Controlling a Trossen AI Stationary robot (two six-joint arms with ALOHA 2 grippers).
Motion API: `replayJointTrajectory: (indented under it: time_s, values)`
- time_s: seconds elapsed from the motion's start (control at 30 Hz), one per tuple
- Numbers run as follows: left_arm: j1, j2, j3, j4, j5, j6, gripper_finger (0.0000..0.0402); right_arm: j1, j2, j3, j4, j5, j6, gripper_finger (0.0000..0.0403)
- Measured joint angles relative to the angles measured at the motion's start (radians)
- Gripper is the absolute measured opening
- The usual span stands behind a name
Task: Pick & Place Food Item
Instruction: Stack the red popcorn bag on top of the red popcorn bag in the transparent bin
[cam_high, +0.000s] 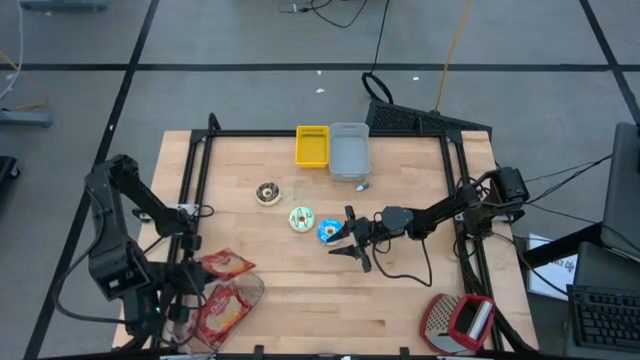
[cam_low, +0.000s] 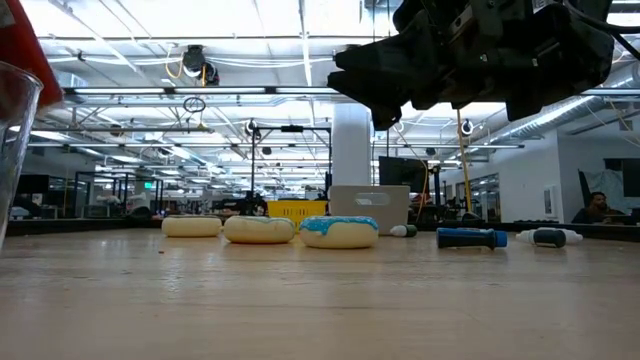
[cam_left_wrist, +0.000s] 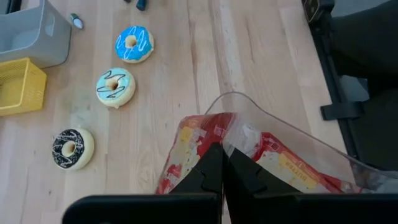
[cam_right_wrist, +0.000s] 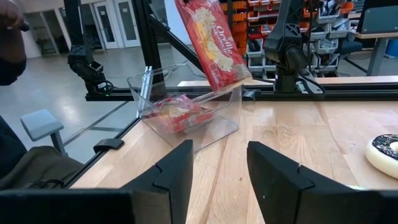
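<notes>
Two arms work at the wooden table (cam_high: 400, 300). At the left front corner, the left gripper (cam_high: 196, 262) has its fingers (cam_left_wrist: 211, 171) pressed tight together on the top edge of a red snack bag (cam_high: 226, 263), holding it up above a clear plastic bin (cam_high: 232, 303). The bin is tilted, and a second red bag (cam_right_wrist: 177, 113) lies inside it; in the right wrist view the held bag hangs with its lower end just over the bin's rim.

Toward the middle of the table three donuts lie in a slanted row, each apart from the next: a chocolate-sprinkled donut (cam_high: 267, 193) farthest left, a mint-frosted donut (cam_high: 302, 219) with dark drizzle in the middle, and a blue-frosted donut (cam_high: 329, 232) on the right.

Behind them, at the far edge, a yellow basket (cam_high: 312, 146) stands touching a grey bin (cam_high: 349, 150) on its right.

The right gripper (cam_high: 352, 240) reaches in from the right side and sits just beside the blue-frosted donut, raised off the tabletop in the low view. Its fingers (cam_right_wrist: 180, 168) stand parted with nothing between them.

At the right front corner sits a red-and-grey device (cam_high: 460, 320).
</notes>
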Motion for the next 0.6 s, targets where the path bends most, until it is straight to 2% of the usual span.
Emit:
replayJointTrajectory:
  time_s: [0.6]
  values:
    - [0.000, 0.000, 0.026, 0.004, 0.048, 0.000, 0.0000, 0.000, 0.000, 0.000, 0.000, 0.000, 0.000, 0.0139]
